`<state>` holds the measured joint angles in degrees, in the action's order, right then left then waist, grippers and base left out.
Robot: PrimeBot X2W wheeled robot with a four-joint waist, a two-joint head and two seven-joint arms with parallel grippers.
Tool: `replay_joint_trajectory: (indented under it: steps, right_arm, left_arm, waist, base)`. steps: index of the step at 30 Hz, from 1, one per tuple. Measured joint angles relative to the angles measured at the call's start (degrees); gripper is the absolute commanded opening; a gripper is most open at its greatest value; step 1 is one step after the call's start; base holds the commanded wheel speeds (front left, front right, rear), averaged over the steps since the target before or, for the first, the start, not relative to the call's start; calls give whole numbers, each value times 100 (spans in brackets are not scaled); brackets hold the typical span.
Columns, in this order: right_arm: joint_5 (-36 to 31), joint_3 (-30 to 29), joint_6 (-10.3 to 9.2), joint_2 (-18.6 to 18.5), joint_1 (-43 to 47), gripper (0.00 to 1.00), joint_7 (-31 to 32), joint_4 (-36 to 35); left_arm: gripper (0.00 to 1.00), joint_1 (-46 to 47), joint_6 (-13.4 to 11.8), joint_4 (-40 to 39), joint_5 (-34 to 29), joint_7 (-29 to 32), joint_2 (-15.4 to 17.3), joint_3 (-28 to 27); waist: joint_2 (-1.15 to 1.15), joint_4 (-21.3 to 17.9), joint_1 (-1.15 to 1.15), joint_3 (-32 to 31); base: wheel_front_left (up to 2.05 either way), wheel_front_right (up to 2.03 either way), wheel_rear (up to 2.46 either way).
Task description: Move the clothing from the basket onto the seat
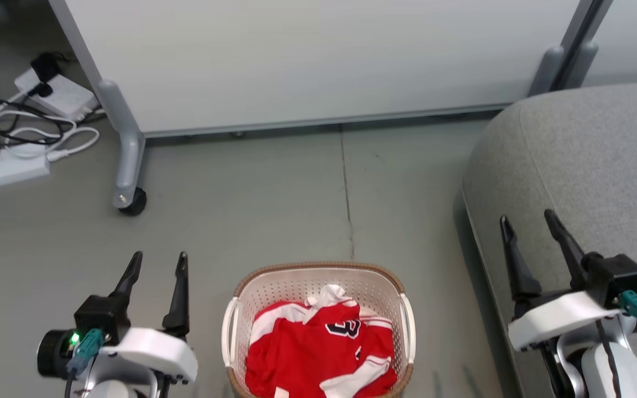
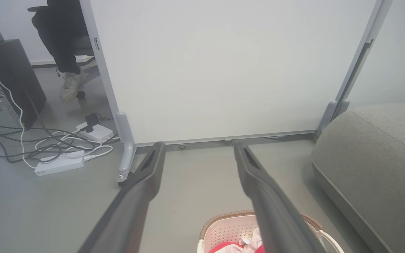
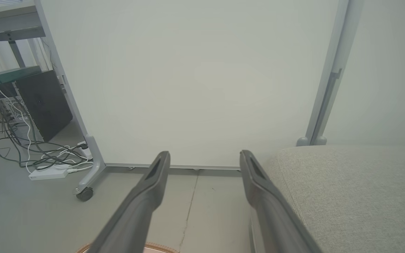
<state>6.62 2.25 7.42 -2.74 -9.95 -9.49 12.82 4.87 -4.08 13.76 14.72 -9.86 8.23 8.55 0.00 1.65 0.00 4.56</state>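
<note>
No garment has been lifted yet. The clothing [image 1: 318,348] is seen heaped in the basket [image 1: 318,270] at the lower centre of the head view, on the floor. The seat [image 1: 589,160] is found at the right side, near the basket. The left gripper [image 1: 160,257] is held at the lower left and the right gripper [image 1: 526,216] at the lower right; on both, the fingers are spread apart and nothing is gripped.

The step in hand is judged to be the reach into the basket. A descent from above onto a raised fold is advised, with the fingers kept inside the rim so that the light basket is not dragged or tipped. The fabric is red, shiny and slack, with white trim and a black numeral, so slipping and trailing are to be expected. The basket walls are perforated cream plastic under a brown woven-look rim; the seat is grey, cloth-covered and rounded at its corner.
</note>
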Motion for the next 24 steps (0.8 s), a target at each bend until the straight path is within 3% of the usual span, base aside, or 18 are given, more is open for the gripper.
replay_joint_trajectory:
  steps: [11, 19, 24]
  right_arm:
    - [49, 78, 0, -1, -655, 100, -13, -346]
    - [203, 189, 0, -1, -1138, 100, -180, -526]
    - [359, 333, 0, -3, -1429, 100, -335, -612]
  left_arm:
    - [100, 957, 336, 453, -182, 27, -240, 698]
    - [100, 1974, 787, 1483, -208, 326, -463, 1380]
    - [100, 2580, 907, 2265, -66, 610, -520, 1647]
  waist:
    - [0, -262, 0, 1031]
    - [0, -561, 0, 2012]
    - [0, -815, 0, 2627]
  base:
    - [0, 0, 0]
    - [0, 0, 0]
    - [0, 0, 0]
